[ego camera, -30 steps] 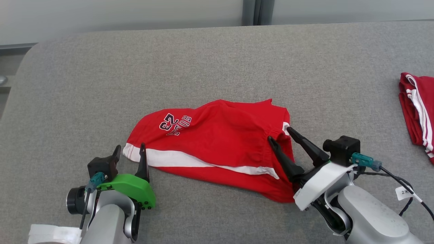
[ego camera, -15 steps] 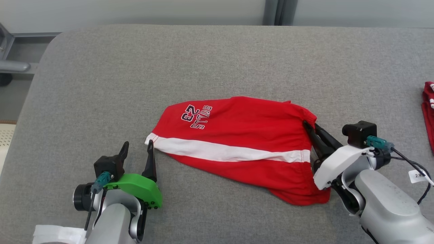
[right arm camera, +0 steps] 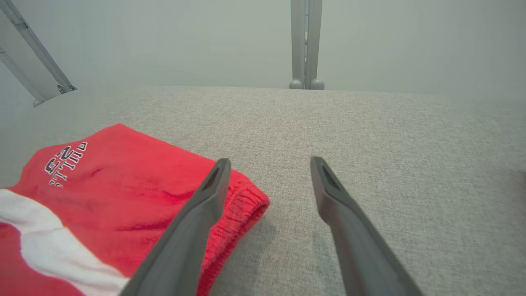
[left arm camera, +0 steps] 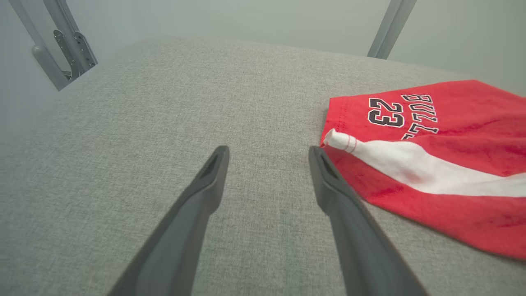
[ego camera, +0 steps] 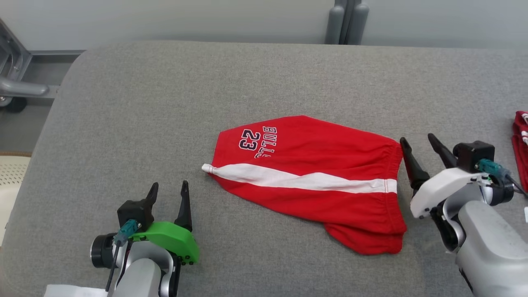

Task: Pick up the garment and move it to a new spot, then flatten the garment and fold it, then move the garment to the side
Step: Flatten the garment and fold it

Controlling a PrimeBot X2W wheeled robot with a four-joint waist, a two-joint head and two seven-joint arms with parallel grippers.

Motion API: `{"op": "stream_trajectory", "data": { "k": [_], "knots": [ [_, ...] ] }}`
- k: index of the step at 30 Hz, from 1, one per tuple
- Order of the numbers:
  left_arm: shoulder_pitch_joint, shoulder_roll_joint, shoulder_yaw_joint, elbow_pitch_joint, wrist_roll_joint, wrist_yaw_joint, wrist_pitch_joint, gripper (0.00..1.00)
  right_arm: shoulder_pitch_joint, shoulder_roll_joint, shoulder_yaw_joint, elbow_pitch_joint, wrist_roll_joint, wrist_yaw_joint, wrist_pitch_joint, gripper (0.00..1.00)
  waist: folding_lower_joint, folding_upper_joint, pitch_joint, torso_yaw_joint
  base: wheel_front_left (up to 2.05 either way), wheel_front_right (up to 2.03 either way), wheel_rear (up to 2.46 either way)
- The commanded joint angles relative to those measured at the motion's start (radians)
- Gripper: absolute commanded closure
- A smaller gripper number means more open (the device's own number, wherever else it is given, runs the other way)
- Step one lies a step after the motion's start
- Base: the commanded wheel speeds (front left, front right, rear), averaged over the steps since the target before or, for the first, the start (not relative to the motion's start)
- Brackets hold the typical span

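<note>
Right gripper (ego camera: 416, 139) has let go! Half a second back its fingers (right arm camera: 197, 222) were pinched together on the waistband; now they stand spread wide, holding nothing, just off the garment's (ego camera: 330, 152) waistband end. From the right wrist view the gripper (right arm camera: 270, 161) has one finger crossing in front of the elastic edge of the garment (right arm camera: 123, 172) and the other over bare cloth-covered table (right arm camera: 390, 144); touching or not, can't tell. Over to the left gripper (ego camera: 169, 184): also spread, also empty, sitting near the garment's hem end. A second ago the white stripe's corner sat right at its fingertip; now that corner (ego camera: 206, 168) stands a little clear of it in the head view, though the left wrist view puts the gripper (left arm camera: 268, 150) with one tip just beside the rolled white corner of the garment (left arm camera: 472, 107). The garment itself lies out on the grey table (ego camera: 165, 103), smoother than a second ago, "BULLS 23" print up, white stripe (ego camera: 305, 180) running hem to waistband, a lower leg poking out beneath. Beyond the waistband end, well apart, a second red garment (ego camera: 520, 144) lies by the picture's edge.
</note>
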Motion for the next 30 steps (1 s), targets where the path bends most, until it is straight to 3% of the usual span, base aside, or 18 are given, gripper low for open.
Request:
{"op": "stream_trajectory", "data": {
  "k": [1,14,30],
  "knots": [
    [0.023,0.003,0.015,-0.013,0.015,0.009,-0.003,0.00,0.046,0.014,-0.024,-0.034,-0.032,0.000,-0.002,0.00,0.0000,0.0000,-0.033,-0.023,0.00,0.00,0.00],
    [0.177,0.008,0.147,-0.160,0.120,-0.008,-0.002,0.00,0.306,0.138,-0.161,-0.332,-0.225,0.000,-0.002,0.00,0.0000,0.0000,-0.135,-0.118,0.00,0.00,0.00],
    [0.321,0.004,0.230,-0.271,0.199,-0.029,-0.002,0.00,0.448,0.207,-0.199,-0.429,-0.296,0.000,-0.002,0.00,0.0000,0.0000,-0.179,-0.149,0.00,0.00,0.00]
  ]
}}
